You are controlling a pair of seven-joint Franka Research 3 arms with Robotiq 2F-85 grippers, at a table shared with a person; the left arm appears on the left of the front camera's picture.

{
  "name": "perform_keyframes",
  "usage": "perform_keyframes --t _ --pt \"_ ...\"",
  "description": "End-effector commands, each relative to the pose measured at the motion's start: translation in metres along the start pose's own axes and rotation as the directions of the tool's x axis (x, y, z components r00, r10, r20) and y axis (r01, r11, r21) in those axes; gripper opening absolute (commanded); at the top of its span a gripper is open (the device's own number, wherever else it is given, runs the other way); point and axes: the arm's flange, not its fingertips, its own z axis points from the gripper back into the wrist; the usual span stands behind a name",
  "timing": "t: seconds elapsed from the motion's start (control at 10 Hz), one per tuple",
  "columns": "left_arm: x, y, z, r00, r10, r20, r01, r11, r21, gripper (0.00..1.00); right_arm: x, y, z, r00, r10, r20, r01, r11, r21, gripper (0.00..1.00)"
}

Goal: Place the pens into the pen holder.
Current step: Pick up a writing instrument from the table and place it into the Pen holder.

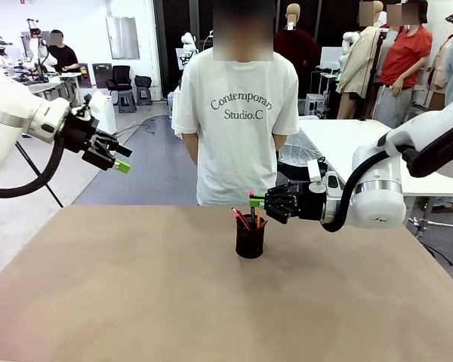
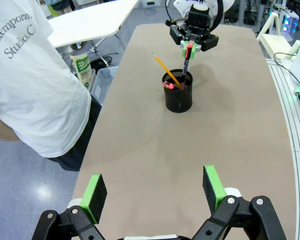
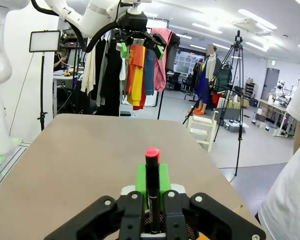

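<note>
On my right wrist camera, closest in, my right gripper (image 3: 151, 186) has its green pads (image 3: 163, 181) pressed together on the black pen with the red tip (image 3: 151, 187), which stands upright between them with the red end on top. The brown table (image 3: 80, 160) runs out beyond it, and at its far side my left gripper (image 3: 140, 42) hangs high in front of a clothes rack (image 3: 135, 75).

On my left wrist camera, the left gripper (image 2: 152, 192) is wide apart with nothing between its pads, held well above bare tabletop. Farther along sits the black mesh pen holder (image 2: 178, 93), upright on the table. An orange-yellow pencil (image 2: 166, 69) leans out of it, tilted toward the person's side. Something red shows inside the rim (image 2: 169, 86); I cannot tell what it is. The black pen comes down into the holder from my right gripper just above.

From the front camera, the holder (image 1: 250, 238) stands near the middle of the table (image 1: 136, 302), toward the far edge. My right gripper (image 1: 255, 200) sits just above and beside it. A person in a white T-shirt (image 1: 235, 128) stands beyond the far edge, directly behind the holder.
</note>
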Motion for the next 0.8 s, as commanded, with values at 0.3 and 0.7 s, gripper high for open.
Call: perform_keyframes --t 0.3,0.7 --pt "-0.001 0.000 0.002 1.000 -0.005 0.001 0.005 1.000 -0.001 1.00 -0.012 -0.001 -0.009 1.000 -0.024 -0.004 0.024 1.000 -0.002 0.00" --pt "-0.001 0.000 0.002 1.000 -0.005 0.001 0.005 1.000 -0.001 1.00 -0.017 0.002 -0.007 0.999 -0.045 -0.004 0.045 0.999 -0.001 0.57"
